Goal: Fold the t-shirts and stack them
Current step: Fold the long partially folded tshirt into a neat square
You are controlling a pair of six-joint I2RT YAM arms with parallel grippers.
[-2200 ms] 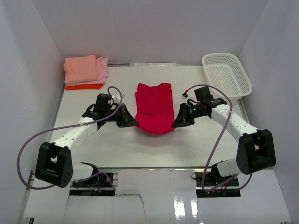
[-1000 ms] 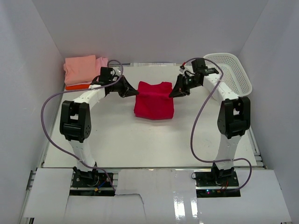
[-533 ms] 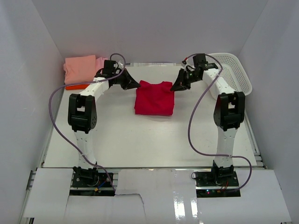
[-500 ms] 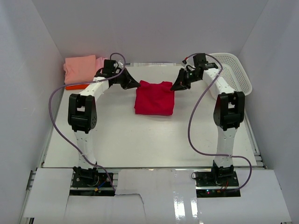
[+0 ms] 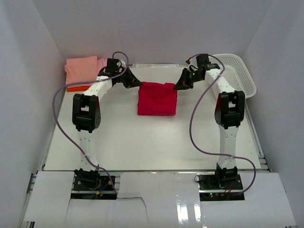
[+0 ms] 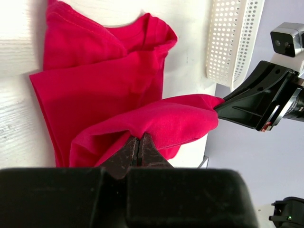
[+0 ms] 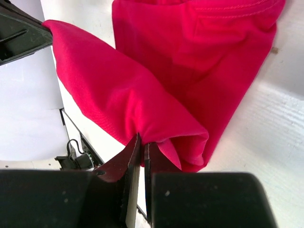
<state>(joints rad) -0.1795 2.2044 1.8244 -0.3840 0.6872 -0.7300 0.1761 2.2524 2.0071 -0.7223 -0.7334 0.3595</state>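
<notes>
- We have the left tool (image 6: 138, 148) pinched shut on the far left corner of the crimson t-shirt (image 5: 157, 100).
- Our right tool (image 7: 142, 143) is clamped on its far right corner.
- The shirt lies folded mid-scene on the worktop (image 5: 142, 142), with its far edge raised.
- The folded pink and orange shirts (image 5: 84, 72) are stacked far left, and the basket (image 5: 237, 78) sits far right.

R tool (image 7: 141, 142) pinched on red tee (image 7: 190, 71) fold edge.
</notes>
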